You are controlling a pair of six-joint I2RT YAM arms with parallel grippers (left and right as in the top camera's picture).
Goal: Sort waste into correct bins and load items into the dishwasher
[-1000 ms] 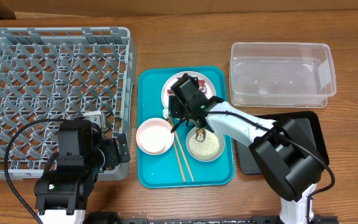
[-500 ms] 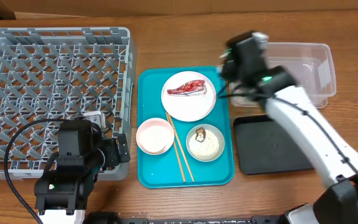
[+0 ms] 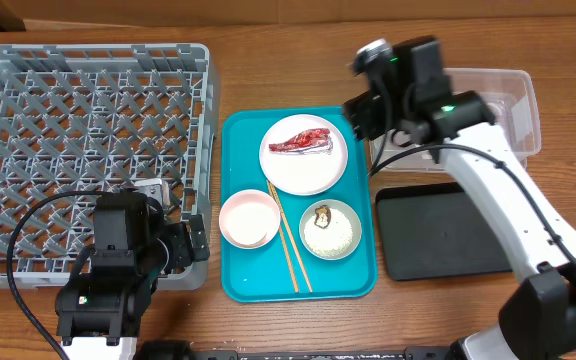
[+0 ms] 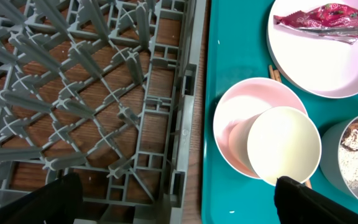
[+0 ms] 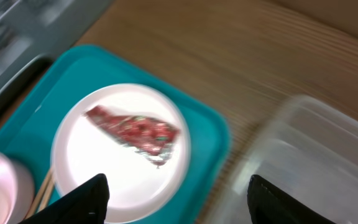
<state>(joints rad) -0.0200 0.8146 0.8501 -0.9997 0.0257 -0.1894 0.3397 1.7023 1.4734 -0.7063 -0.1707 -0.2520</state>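
the right end effector (image 5: 178, 194) is being held open and empty, above the gap between the teal tray (image 3: 236, 285) and the tub (image 3: 513, 100), with the plate (image 3: 303, 176) lying ahead of its fingers. the wrapper (image 3: 303, 141) is lying on that plate, untouched, and is being judged the likely next target. the left end effector (image 4: 179, 200) is being held wide open, gripping nothing, over the near right corner of the rack (image 3: 88, 150).

several risks are being carried from here. the wrapper is thin, shiny and flat on the smooth plate, so it could be pushed along instead of pinched, or the plate could be struck and tilted if the fingers are being lowered too far. the right wrist view is being blurred, so fine aim cannot be confirmed. the tub wall is standing just beside the right end effector and could be clipped and shoved during a swing toward it. rice (image 3: 336, 238) is being held in the grey-green bowl (image 3: 356, 222) with the scrap (image 3: 322, 213) on top, and grains could be scattered by a knock on the tray. the chopsticks (image 3: 288, 245) are lying loose between the two bowls and could be rolled. the cup (image 4: 284, 146) is sitting in the pink bowl (image 4: 235, 118), so it could be tipped out if the bowl is being lifted first. the black tray (image 3: 438, 240) is lying just beside the tub, so waste could be dropped into the wrong one.
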